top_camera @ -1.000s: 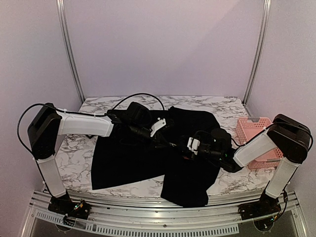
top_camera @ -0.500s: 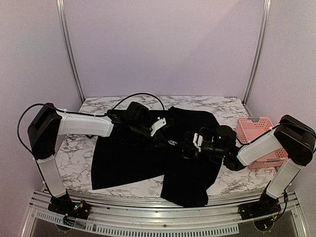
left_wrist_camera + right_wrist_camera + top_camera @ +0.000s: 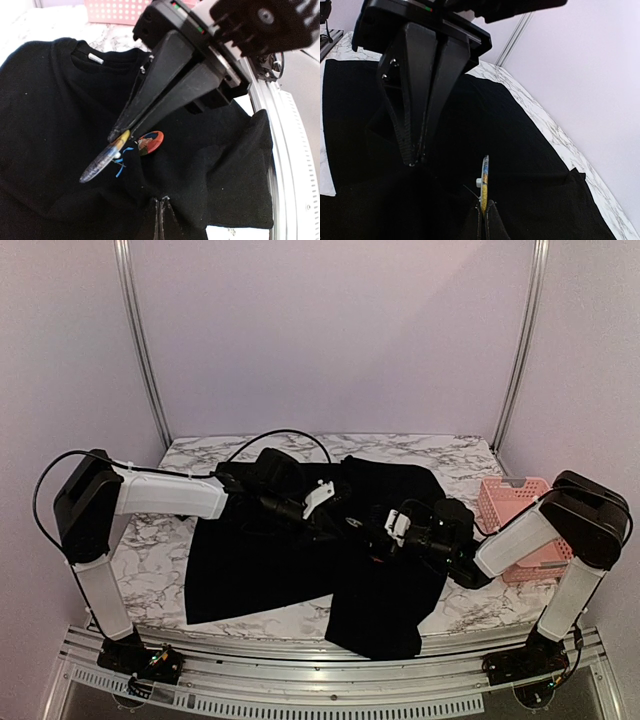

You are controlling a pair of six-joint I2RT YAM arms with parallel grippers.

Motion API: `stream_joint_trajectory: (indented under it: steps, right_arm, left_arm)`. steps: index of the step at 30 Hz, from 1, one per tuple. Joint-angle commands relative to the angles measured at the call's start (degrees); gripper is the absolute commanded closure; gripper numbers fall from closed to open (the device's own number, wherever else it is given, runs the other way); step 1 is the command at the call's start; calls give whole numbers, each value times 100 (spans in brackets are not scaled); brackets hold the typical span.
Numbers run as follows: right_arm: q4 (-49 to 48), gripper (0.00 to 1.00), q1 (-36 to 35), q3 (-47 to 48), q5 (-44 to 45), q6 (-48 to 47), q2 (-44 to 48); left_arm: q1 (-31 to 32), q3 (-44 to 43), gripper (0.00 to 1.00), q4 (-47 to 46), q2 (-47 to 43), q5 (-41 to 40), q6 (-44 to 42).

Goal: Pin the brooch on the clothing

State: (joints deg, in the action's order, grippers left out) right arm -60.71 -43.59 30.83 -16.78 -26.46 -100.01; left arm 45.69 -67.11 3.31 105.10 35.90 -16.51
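The black T-shirt (image 3: 260,560) lies spread across the marble table (image 3: 150,550), one part hanging over the near edge, and both arms reach in over its middle. The left gripper (image 3: 161,214) is closed tight with a pinch of the shirt's cloth between its fingers, and the fabric rises in folds towards them. The right gripper (image 3: 484,219) is closed too, on the edge of the brooch (image 3: 484,181). The brooch is a thin round disc held upright, edge-on to that arm's own camera, with a small pale fitting on the face turned towards the left gripper. Seen from the left wrist, it hangs just by the small light-blue mark (image 3: 122,161) on the shirt front; I cannot tell whether it touches the cloth. Just beside it is a second small round badge (image 3: 150,141) with a red rim. A pink basket (image 3: 505,502) stands at the table's right edge.
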Motion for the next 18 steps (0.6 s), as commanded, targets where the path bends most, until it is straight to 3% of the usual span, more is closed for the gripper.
stream_joint_trajectory:
  steps: [1, 10, 18]
  right_arm:
    - [-519, 100, -75, 9, 461, -397, -306]
    - [-1302, 100, -241, -309, 381, -1023, -434]
    - [-1275, 100, -349, -407, 335, -1168, -375]
  left_arm:
    - [-8, 46, 100, -234, -122, 223, -29]
    - [-33, -4, 100, -724, -26, 227, 465]
    - [-43, 5, 100, -748, -13, 200, 531]
